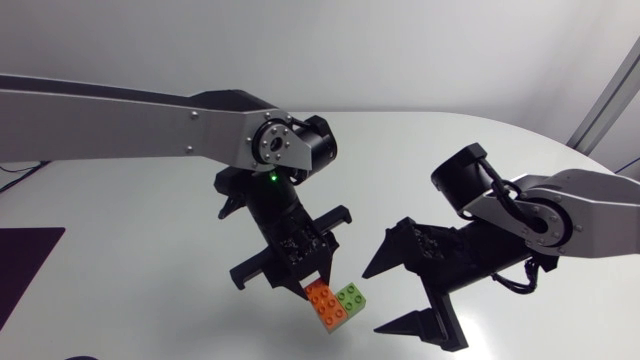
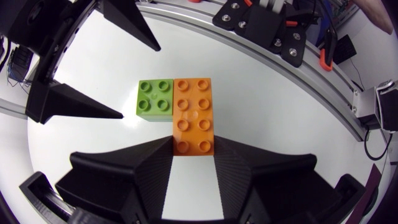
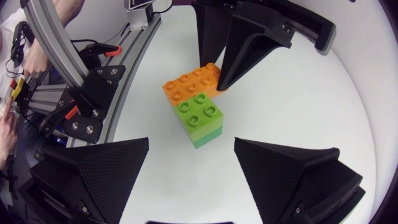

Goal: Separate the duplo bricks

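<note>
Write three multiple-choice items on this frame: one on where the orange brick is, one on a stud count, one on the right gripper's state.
1. Where is the orange duplo brick?
A. Alone at the table's edge
B. One end between the left gripper's fingers
C. Stacked on a red brick

2. How many studs show on top of the green duplo brick?
A. Two
B. Four
C. Eight

3. What state is the right gripper in?
A. Open, touching neither brick
B. Shut on a blue brick
C. Shut on a cup

Answers:
1 B: in the left wrist view both fingers press the sides of its near end.
2 B: the studs form two rows of two.
3 A: in the right wrist view its fingers stand wide apart, with bare table between them and the bricks.
</note>
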